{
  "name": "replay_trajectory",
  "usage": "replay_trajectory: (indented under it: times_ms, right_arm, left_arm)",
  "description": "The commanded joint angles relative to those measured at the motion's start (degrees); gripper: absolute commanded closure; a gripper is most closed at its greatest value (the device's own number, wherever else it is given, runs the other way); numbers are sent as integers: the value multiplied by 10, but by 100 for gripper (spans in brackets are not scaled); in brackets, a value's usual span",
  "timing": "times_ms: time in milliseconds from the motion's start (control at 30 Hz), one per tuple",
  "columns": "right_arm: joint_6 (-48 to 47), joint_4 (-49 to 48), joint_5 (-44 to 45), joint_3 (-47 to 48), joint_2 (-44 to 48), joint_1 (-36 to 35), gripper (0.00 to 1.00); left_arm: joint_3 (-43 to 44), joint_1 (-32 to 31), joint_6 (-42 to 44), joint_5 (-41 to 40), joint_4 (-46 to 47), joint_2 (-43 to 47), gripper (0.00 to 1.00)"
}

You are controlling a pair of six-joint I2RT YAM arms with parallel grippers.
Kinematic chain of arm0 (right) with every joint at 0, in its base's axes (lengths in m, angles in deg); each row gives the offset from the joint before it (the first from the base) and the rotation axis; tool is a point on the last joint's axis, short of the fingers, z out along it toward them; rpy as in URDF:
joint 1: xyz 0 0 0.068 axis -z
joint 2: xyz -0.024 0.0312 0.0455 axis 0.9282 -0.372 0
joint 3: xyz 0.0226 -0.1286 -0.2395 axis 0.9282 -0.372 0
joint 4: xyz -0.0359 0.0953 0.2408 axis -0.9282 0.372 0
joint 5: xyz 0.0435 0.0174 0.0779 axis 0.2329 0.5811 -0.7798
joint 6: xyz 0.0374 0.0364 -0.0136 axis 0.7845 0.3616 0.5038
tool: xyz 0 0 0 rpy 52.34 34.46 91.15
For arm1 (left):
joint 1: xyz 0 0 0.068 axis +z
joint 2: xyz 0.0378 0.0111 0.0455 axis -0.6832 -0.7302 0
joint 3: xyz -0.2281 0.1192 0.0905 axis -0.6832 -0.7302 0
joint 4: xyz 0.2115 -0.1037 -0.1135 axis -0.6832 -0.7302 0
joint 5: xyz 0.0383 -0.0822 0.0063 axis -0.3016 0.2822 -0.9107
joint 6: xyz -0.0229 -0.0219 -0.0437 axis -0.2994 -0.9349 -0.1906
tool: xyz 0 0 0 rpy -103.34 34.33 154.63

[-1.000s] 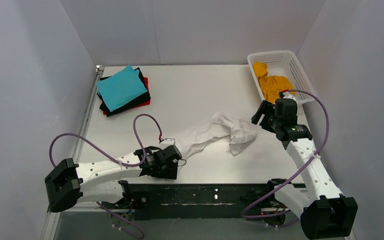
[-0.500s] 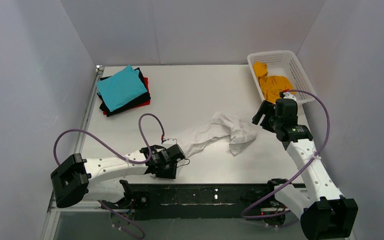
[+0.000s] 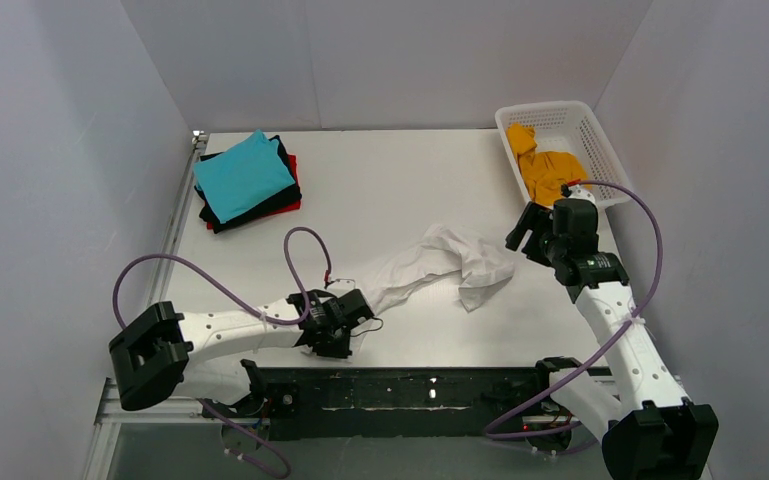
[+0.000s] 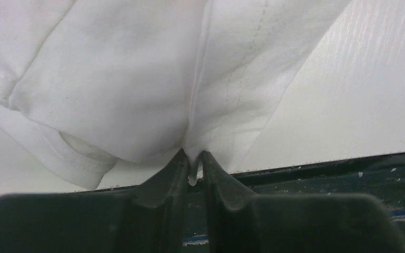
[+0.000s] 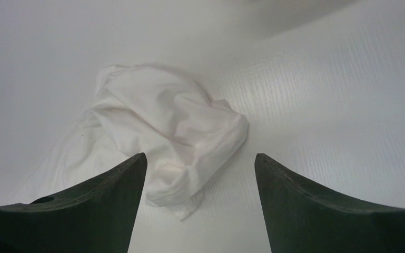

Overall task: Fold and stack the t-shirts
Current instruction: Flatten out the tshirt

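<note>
White t-shirt (image 3: 430,262) in L gripper (image 4: 192,162) (tight pinch)

Your stack of t-shirts (image 3: 247,183) sits at the far left corner of the desk (image 3: 390,180), the basket (image 3: 550,106) at the far right corner with one t-shirt (image 3: 550,170) in it; the loose t-shirt (image 3: 430,262) lies between, nearer the near edge.

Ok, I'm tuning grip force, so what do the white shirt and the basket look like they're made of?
White t-shirt: soft matte knit cloth, probably cotton. It crumples into loose folds, and the left wrist view shows stitched seams and a hem. Basket: stiff white plastic, by the look of its moulded lattice walls, which hold their shape. Its sheen is hard to judge.
</note>
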Motion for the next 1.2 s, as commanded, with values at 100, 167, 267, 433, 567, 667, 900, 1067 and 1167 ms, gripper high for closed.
replay_trajectory:
  times_ms: [100,167,267,433,567,667,900,1067,1167]
  right_arm:
    - [-6,43,-8,5,61,-1,17]
    - [-12,62,-21,5,79,-2,17]
    - [-12,102,-54,16,98,-2,19]
    - [13,141,-114,12,99,-64,24]
    - [74,161,6,-6,64,-208,25]
    - [112,123,15,-41,48,-275,28]
    - [177,23,87,-69,-57,-368,34]
    - [201,22,185,-53,-145,-376,38]
    - [228,44,230,-49,-176,-375,39]
  left_arm:
    - [17,-2,10,-59,-73,-10,100]
    - [17,-2,15,-67,-75,9,100]
    - [18,-2,21,-87,-102,53,100]
    - [51,-2,21,-114,-209,116,100]
    - [67,-2,25,-176,-264,187,100]
    - [101,-2,32,-245,-322,222,100]
    - [171,-2,56,-312,-370,197,100]
    - [178,-1,49,-328,-376,188,100]
    - [170,2,41,-337,-380,200,100]
